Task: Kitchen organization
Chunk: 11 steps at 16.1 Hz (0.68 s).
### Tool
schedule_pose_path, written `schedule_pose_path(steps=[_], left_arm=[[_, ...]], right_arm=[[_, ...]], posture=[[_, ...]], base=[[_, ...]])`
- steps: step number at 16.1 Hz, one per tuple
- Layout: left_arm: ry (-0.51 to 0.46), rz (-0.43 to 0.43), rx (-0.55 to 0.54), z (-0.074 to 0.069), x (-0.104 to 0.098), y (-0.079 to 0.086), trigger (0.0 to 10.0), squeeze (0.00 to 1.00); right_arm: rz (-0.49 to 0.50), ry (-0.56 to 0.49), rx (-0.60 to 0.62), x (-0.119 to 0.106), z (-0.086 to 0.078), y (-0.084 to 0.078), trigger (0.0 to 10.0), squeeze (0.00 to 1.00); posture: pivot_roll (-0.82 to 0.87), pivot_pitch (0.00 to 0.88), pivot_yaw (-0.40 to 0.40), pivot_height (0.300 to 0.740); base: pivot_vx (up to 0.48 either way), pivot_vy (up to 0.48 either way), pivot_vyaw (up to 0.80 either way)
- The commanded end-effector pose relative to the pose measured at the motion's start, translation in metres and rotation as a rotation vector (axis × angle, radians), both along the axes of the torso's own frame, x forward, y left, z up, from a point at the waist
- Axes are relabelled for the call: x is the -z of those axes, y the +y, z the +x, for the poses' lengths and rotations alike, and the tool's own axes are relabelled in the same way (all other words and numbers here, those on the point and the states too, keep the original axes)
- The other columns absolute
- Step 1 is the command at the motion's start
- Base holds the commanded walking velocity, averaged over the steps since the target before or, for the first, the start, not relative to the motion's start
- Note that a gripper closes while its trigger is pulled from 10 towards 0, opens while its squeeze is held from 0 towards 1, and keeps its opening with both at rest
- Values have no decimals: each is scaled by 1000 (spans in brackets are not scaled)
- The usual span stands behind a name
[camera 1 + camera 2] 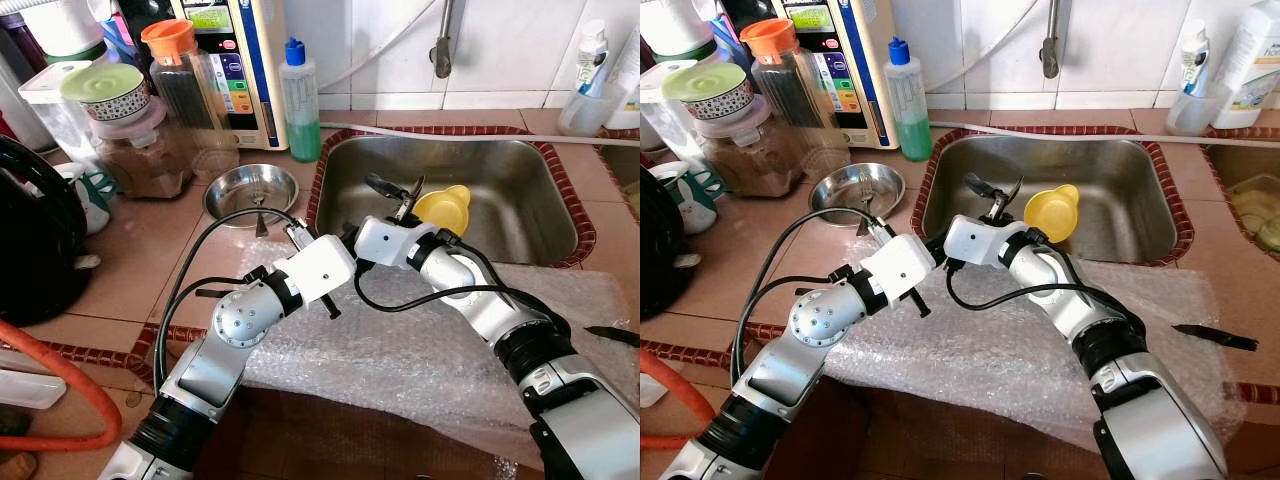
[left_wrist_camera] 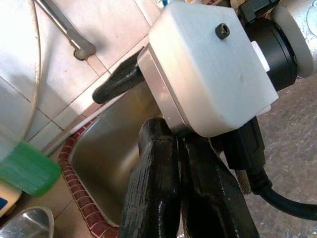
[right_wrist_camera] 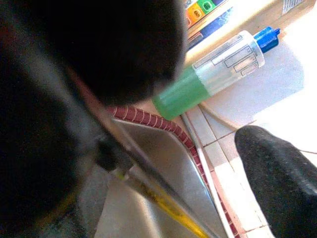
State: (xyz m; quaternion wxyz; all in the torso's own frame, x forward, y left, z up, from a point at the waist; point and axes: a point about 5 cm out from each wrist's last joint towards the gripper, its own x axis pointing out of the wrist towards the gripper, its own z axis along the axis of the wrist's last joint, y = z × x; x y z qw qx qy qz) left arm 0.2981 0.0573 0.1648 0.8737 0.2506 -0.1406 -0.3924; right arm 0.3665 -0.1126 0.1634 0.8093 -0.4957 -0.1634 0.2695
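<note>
Tiled in pale terracotta, the counter carries a steel sink set into it at about one o'clock from the robot, and a sheet of bubble wrap lies spread along the near edge in front of the sink. The right claw reaches over the sink's near left rim, its two black fingers spread apart, with a thin metal utensil lying along one finger in the right wrist view; whether it is gripped cannot be told. A yellow cup sits in the sink just beside that claw, at its three o'clock. The left claw sits directly beside the right wrist housing, its fingers pressed together with nothing between them. At eleven o'clock a small steel bowl rests on the counter, with a fork standing in it. Beyond it, at twelve o'clock, stands a bottle of green liquid with a blue cap, and farther left a cluster of jars. A dark knife lies at three o'clock, on the bubble wrap's right edge.
</note>
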Motion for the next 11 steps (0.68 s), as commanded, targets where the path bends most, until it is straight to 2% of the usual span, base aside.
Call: schedule_pose_path(steps=[1,6,11], left_arm=[[-32,-13,0,-1,-6,2,0,0],[-35,-4,-6,0,-6,3,588,0],[-35,-7,-1,-1,-6,2,745,0]], right_arm=[[-29,38,25,10,-1,-7,0,0],[-48,64,25,15,-3,-12,0,0],[-49,87,16,19,-5,-13,0,0]], posture=[[-282,85,124,740],[-278,83,122,740],[-282,83,124,740]], base=[[0,0,0],[0,0,0],[0,0,0]])
